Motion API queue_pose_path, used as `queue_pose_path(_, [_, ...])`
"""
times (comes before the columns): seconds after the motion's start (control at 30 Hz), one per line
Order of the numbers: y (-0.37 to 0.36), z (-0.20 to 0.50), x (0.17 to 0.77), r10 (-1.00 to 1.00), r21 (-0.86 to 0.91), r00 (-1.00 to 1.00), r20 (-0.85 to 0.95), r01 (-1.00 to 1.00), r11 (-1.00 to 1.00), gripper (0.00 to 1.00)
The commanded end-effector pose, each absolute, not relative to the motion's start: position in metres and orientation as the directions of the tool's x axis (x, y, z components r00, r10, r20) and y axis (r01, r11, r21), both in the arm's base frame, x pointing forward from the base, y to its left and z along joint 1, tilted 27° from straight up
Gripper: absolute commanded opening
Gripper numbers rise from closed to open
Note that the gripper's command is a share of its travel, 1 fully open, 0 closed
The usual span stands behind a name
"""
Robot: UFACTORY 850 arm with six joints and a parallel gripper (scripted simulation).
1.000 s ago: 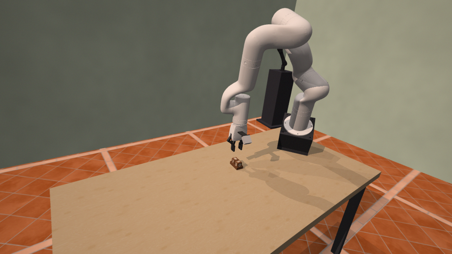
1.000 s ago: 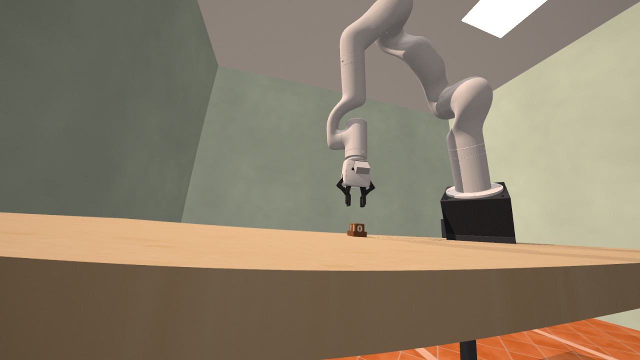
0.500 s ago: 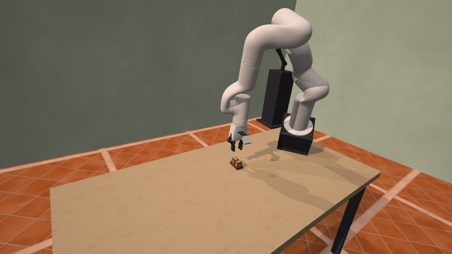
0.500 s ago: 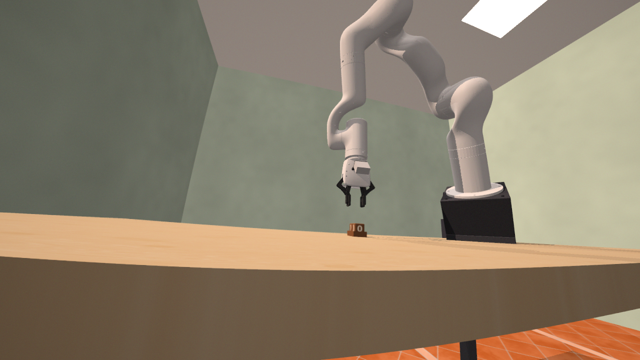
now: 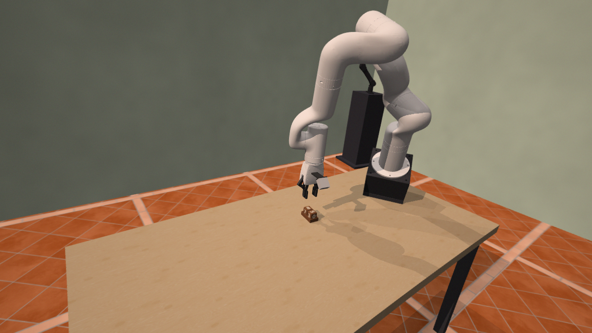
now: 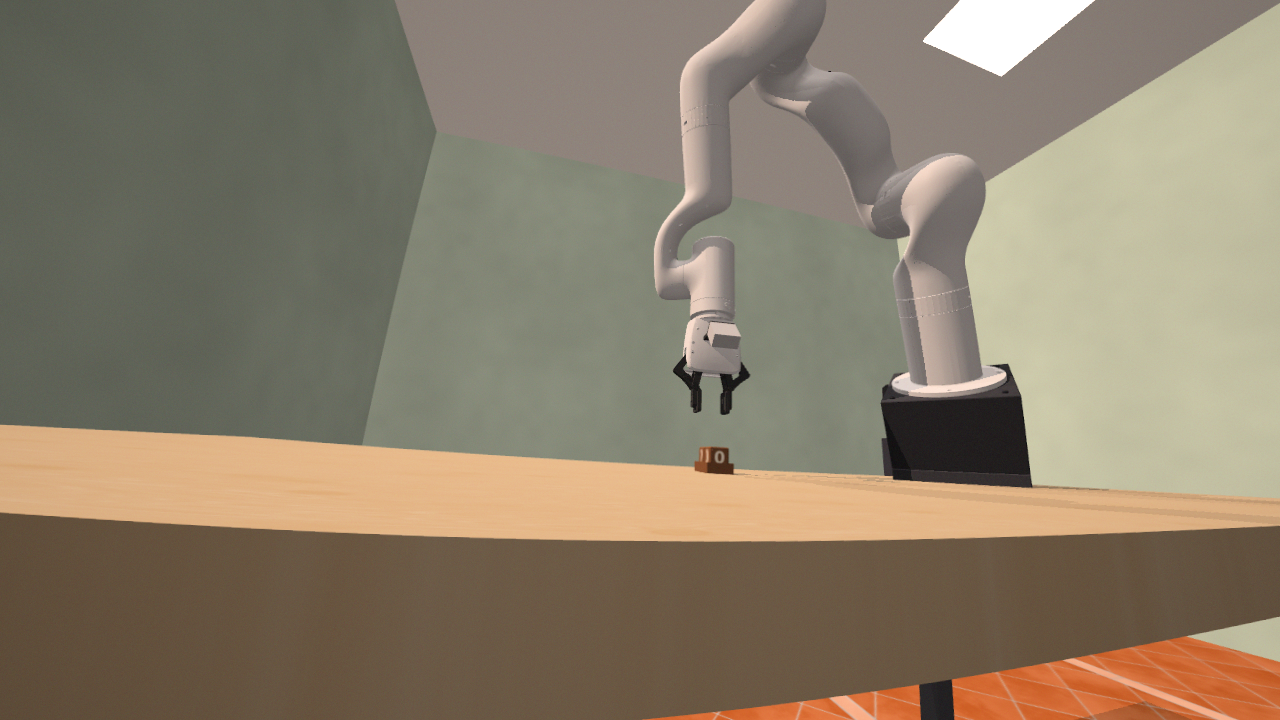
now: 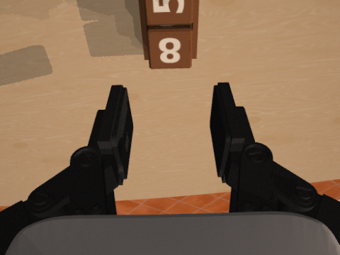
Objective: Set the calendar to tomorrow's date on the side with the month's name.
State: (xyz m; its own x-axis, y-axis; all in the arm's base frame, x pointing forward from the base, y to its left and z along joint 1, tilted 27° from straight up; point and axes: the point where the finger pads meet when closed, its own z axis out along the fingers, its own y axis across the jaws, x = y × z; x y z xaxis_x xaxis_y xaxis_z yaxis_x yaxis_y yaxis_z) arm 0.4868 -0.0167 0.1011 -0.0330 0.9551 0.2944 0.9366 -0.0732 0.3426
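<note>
i take the brown calendar tray (image 5: 305, 216) (image 6: 713, 469) (image 7: 195, 46) as my landmark; it sits flat on the wooden table (image 5: 186, 256) (image 6: 537, 501) (image 7: 170, 159). in it stand two brown number cubes, side by side in a row along its length. from the wrist, the cube with a pale 8 on top (image 7: 170, 49) is at the near end of the tray, and the cube with a 5 on top (image 7: 170, 12) is just beyond it, a thin dark gap between them; that 5 is turned sideways and cut off by the edge of my view. in the exterior view i can read a 0 on a side face at one end of the tray; the other side marks are too small for me to tell. my gripper (image 5: 310, 196) (image 6: 710, 411) (image 7: 171, 104) hangs above the tray, pointing down and touching nothing, its fingers parted about halfway with only air between them. the black mounting block (image 5: 385, 188) (image 6: 957, 443) under the arm is well apart from the tray, and the arm's shadow falls on the table beside the tray.

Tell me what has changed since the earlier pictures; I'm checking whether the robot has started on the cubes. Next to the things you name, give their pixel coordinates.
Only the thin black arm on the pedestal behind the robot has visibly changed, swinging to the left. The end effector (image 5: 310, 194) (image 6: 710, 404) (image 7: 171, 104) stays open above the cubes (image 5: 309, 212) (image 6: 714, 455) (image 7: 170, 49), holding nothing, and the cubes stay in the tray (image 5: 305, 217) (image 6: 713, 468) (image 7: 194, 46).
</note>
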Motion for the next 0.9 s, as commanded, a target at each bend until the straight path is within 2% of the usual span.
queue_pose_path(0.0, [-0.017, 0.101, 0.487, 0.955, 0.344, -0.033, 0.294, 0.936, -0.073, 0.49])
queue_pose_path(0.87, [-0.01, 0.082, 0.495, 0.955, 0.344, -0.033, 0.294, 0.936, -0.074, 0.49])
